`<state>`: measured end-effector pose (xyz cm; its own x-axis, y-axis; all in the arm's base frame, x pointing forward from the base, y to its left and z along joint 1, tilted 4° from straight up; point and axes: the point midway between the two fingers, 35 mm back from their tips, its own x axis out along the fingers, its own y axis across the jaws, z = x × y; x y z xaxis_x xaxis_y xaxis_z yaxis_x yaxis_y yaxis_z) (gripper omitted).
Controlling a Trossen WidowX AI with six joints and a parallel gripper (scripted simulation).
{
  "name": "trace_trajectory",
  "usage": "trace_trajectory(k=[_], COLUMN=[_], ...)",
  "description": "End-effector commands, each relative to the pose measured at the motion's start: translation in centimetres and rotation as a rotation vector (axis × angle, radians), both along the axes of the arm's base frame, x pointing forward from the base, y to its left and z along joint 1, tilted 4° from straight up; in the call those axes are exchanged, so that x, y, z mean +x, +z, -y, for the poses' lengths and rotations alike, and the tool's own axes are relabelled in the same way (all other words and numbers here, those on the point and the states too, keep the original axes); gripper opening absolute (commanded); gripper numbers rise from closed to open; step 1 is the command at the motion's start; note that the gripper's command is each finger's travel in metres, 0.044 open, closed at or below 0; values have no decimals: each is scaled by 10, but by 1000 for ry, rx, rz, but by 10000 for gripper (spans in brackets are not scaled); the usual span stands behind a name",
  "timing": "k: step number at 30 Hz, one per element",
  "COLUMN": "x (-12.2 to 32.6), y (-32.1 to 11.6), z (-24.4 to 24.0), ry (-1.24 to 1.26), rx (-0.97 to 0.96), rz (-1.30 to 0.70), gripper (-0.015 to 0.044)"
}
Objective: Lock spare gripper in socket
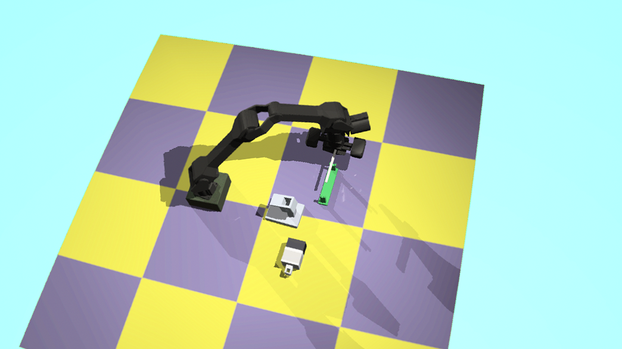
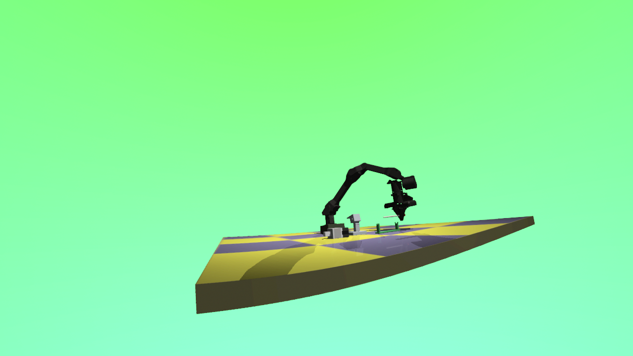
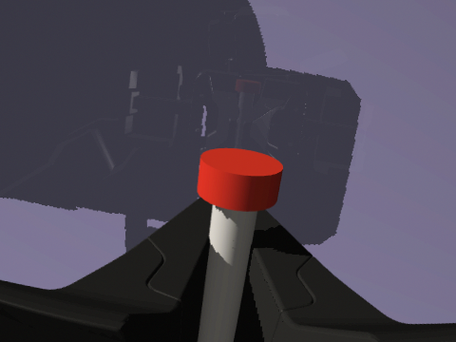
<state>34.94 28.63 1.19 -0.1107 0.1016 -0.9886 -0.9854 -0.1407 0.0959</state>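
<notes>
My gripper (image 1: pixel 335 152) (image 2: pixel 401 218) is shut on the lock pin (image 1: pixel 329 169) (image 2: pixel 390 216) (image 3: pixel 225 280). The pin is a thin pale rod with a red head (image 3: pixel 239 180) that fills the middle of the wrist view. It lies roughly level, above the green rack, clear of the mount. The white mount (image 1: pixel 297 219) (image 2: pixel 355 225) stands upright, and its socket (image 1: pixel 287 200) (image 2: pixel 355 217) is empty. The spare gripper (image 1: pixel 292 256) (image 2: pixel 335 233), a white and dark block with a small holed spigot (image 1: pixel 287 270), lies on the board beside the mount.
The green rack (image 1: pixel 327 188) (image 2: pixel 388 232) has a short upright post at each end and lies below the pin, right of the mount in the top view. The arm's base (image 1: pixel 207 199) stands left of the mount on the checkered board (image 1: pixel 187 319).
</notes>
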Motion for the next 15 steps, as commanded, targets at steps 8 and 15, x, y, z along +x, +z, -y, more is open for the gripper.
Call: trace_trajectory(k=[8,15], x=[-2,-2], y=[-17,-27], z=[1,0], ry=[-4,-5], rx=[1,4], rz=[2,6], gripper=[0,0])
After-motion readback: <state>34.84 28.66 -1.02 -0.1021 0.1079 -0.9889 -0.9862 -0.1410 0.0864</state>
